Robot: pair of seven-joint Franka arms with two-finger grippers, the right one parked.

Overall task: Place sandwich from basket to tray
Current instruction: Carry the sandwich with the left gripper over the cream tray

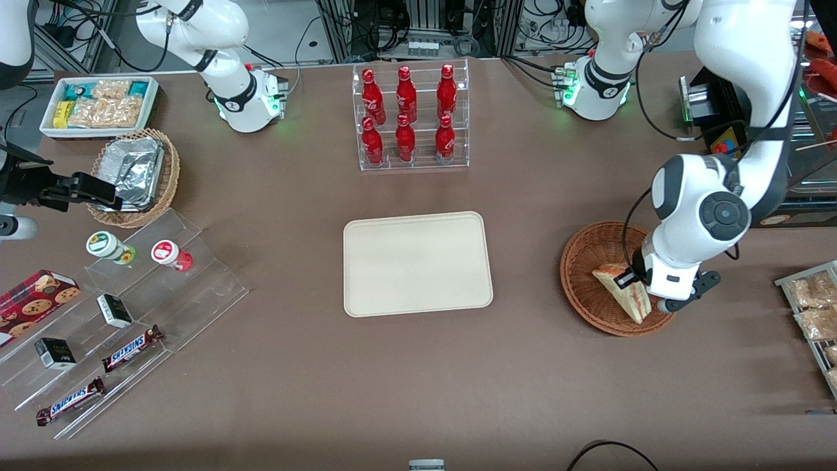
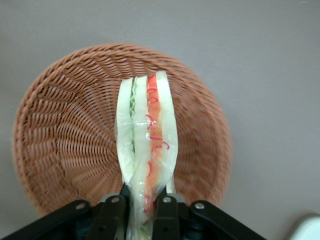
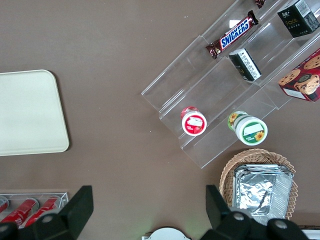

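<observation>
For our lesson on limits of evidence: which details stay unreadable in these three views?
- Front view: the arm covers part of the basket and the gripper holding the sandwich.
- Left wrist view: whether the sandwich has left the basket floor cannot be told.

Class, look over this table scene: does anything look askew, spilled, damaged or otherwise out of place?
Nothing looks spilled or damaged. The one unusual thing is the sandwich: it stands on edge, pinched in the gripper over the basket instead of lying flat. The tray holds nothing yet.

Bright, even overhead light, soft shadows; the basket (image 2: pixel 65 140) rim blurs in the wrist view.
</observation>
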